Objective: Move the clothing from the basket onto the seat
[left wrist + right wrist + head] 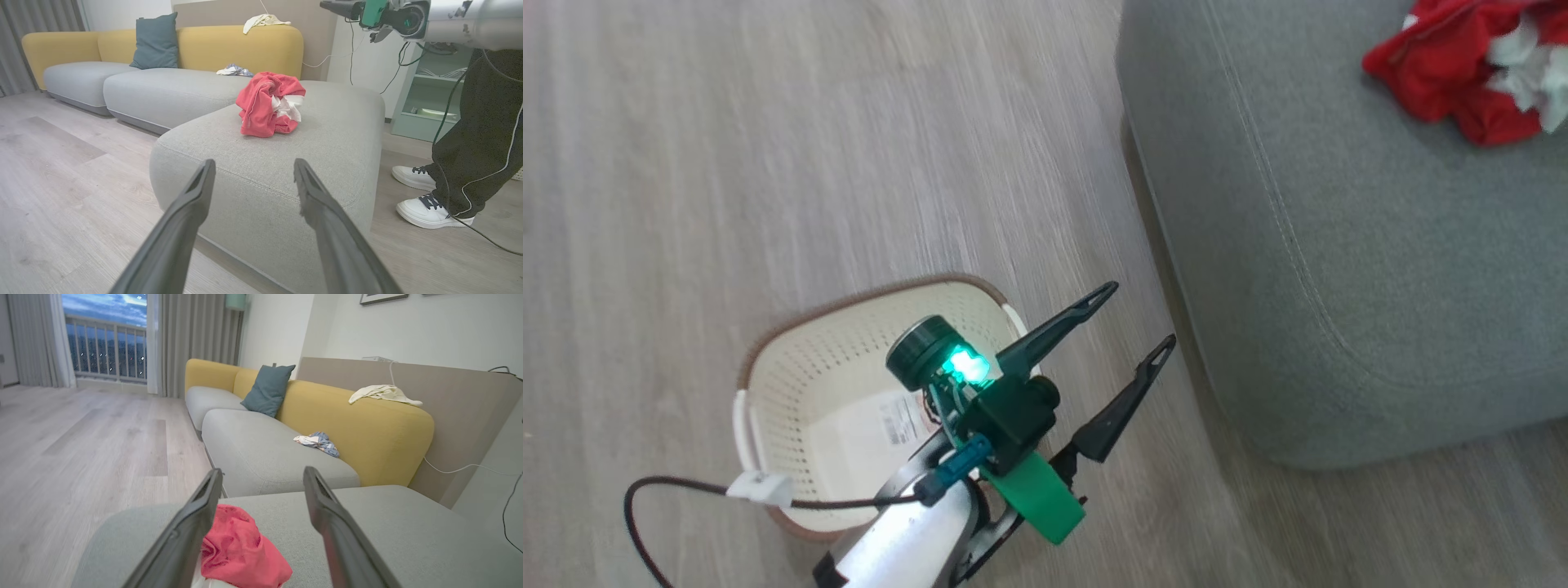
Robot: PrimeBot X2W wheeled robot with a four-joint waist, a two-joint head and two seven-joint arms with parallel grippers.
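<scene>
Lying crumpled on the grey-green upholstered seat [339,134], the bright red white-trimmed clothing [265,104] sits ahead of the left gripper [253,161] and beneath the right gripper [262,470]. Both grippers gape, 2 fingers apart, grasping nothing. The cream perforated plastic basket [792,384] stands below the left wrist.

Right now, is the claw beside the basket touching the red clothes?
Apart. The left wrist view shows the left gripper open and empty, with bare seat between it and the clothing.
</scene>
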